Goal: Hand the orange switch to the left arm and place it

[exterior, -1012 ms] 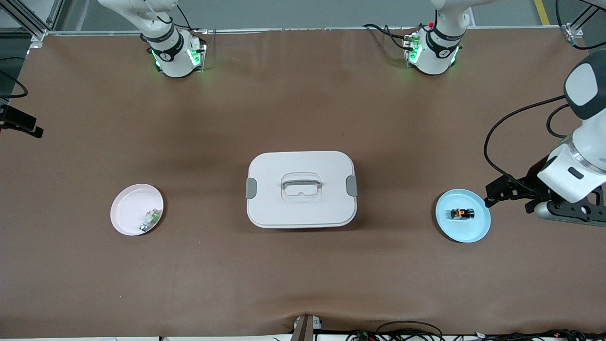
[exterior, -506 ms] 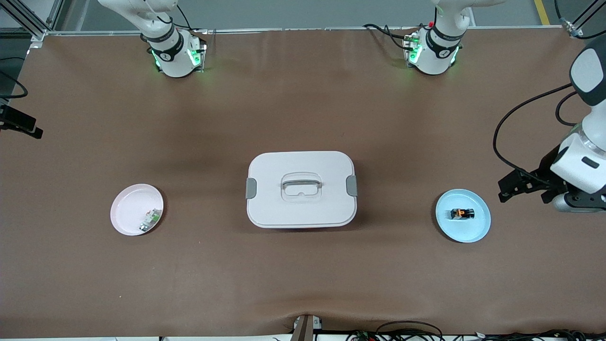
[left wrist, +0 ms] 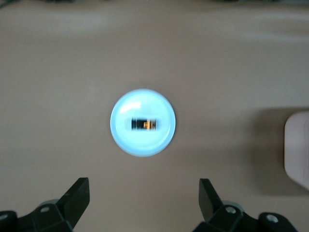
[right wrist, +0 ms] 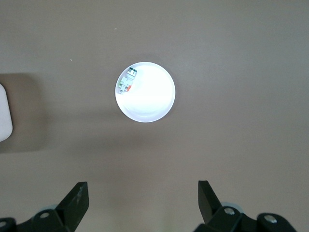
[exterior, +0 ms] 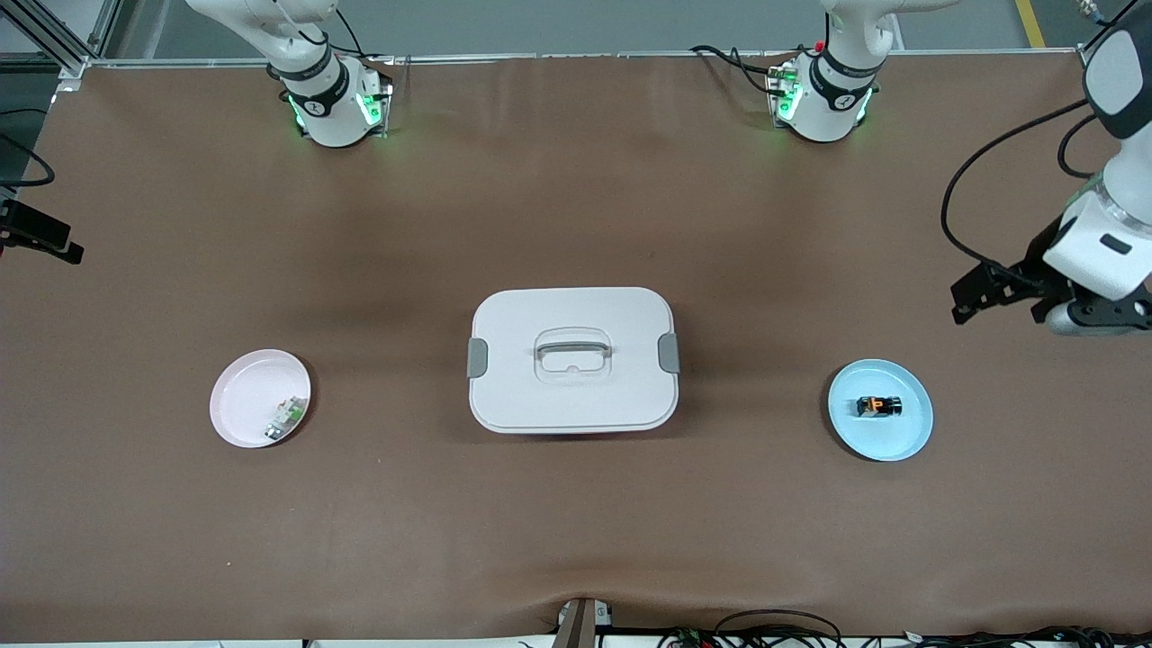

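The orange switch [exterior: 878,406] lies on a light blue plate [exterior: 909,432] toward the left arm's end of the table; it also shows as the orange switch [left wrist: 145,124] in the left wrist view. My left gripper [left wrist: 143,186] hangs high beside that plate, open and empty. The white box [exterior: 572,358] with grey clips stands shut in the middle of the table. My right gripper [right wrist: 143,186] is open and empty, high up near the pink plate [right wrist: 149,96]; it shows at the left edge of the front view.
The pink plate [exterior: 243,400] toward the right arm's end holds a small green-and-white part [exterior: 286,419]. A black cable [exterior: 976,207] loops from the left arm's wrist [exterior: 1093,256]. Both bases stand farthest from the front camera.
The left arm's hand has drawn away from the blue plate, moving up the front view. Its jaws stayed open. Switch, plates and box have not moved.
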Motion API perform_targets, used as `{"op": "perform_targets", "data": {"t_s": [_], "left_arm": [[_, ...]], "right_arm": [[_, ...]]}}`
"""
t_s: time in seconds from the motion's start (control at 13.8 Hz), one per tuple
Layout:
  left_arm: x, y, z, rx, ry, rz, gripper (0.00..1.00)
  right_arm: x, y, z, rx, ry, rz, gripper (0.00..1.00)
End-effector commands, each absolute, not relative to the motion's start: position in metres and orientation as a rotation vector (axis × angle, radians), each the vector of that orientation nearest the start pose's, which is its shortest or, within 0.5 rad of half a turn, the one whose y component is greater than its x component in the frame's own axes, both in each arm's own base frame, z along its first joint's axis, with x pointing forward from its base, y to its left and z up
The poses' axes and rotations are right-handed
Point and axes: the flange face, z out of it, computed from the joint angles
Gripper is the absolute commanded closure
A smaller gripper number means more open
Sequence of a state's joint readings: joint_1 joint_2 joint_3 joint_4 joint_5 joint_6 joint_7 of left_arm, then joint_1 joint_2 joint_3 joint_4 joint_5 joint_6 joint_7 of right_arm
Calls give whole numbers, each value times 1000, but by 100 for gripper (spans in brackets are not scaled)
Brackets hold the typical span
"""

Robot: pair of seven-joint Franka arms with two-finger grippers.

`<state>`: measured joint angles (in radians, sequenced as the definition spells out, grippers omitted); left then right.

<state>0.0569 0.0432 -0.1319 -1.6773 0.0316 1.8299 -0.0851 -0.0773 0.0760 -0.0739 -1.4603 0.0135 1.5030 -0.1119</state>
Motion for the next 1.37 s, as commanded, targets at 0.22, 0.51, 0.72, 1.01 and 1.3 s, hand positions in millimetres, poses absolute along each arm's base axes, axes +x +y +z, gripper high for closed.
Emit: {"op": "perform_targets", "data": {"t_s": [0.22, 0.51, 0.72, 1.01, 1.3], "left_arm": [[560, -15, 601, -3217, -135, -11, 0], [569, -21, 598, -3205, -93, 0, 0], [574, -19, 608, -3147, 38, 26, 0], [575, -18, 610, -3099, 6, 13, 0], [587, -21, 619, -3112, 7, -138, 0]], "right_arm": [[558, -81, 633, -3117, 58, 31, 0], [558, -81, 634, -3121, 56, 27, 0], [558, -81, 634, -3128, 52, 26, 0], [559, -84, 634, -3129, 52, 14, 0], [559, -81, 634, -3131, 40, 15, 0]]}}
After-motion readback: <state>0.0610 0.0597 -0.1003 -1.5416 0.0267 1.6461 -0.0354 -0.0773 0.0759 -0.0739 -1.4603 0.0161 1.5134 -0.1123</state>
